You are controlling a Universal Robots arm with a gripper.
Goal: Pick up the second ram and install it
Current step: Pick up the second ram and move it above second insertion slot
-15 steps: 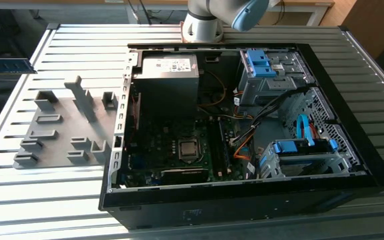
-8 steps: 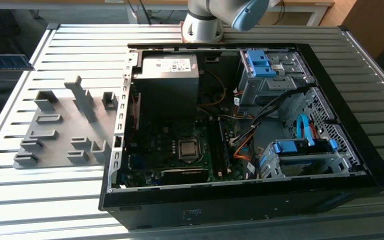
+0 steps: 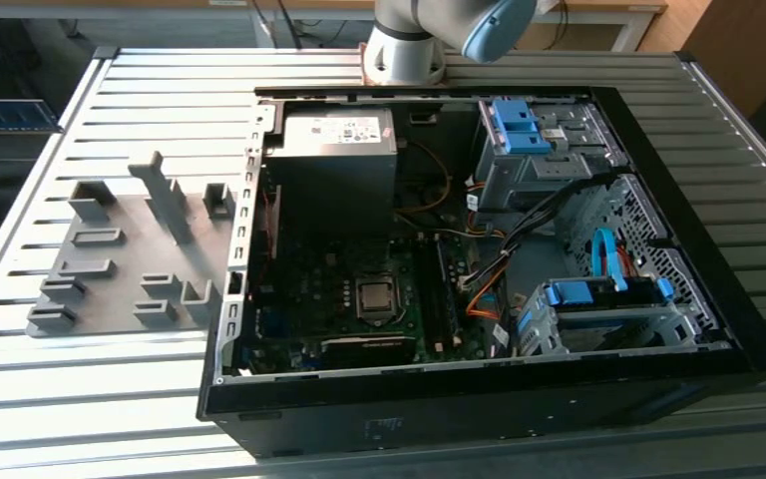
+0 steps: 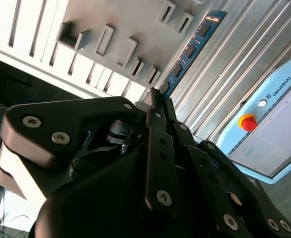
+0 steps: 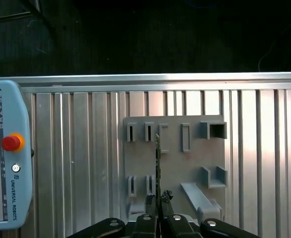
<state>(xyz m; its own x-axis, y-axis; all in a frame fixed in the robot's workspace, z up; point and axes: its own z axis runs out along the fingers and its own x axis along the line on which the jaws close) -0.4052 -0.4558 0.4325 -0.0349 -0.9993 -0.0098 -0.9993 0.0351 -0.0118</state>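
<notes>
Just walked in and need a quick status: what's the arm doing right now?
The arm's gripper is shut on the second ram, a thin blue stick that juts out ahead of it. In both wrist views the stick is seen against the gray holder plate on the slatted table, with a teach pendant lying off to one side. In the exterior view the open PC case sits on the same table beside the plate. The ram is not yet installed in it.

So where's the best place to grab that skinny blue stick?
By its two flat faces, near one end, coming in over the thin edge. The second ram is a thin, flat board, so a pinch across the faces holds steady, which is how the end effector grips it now.
</notes>
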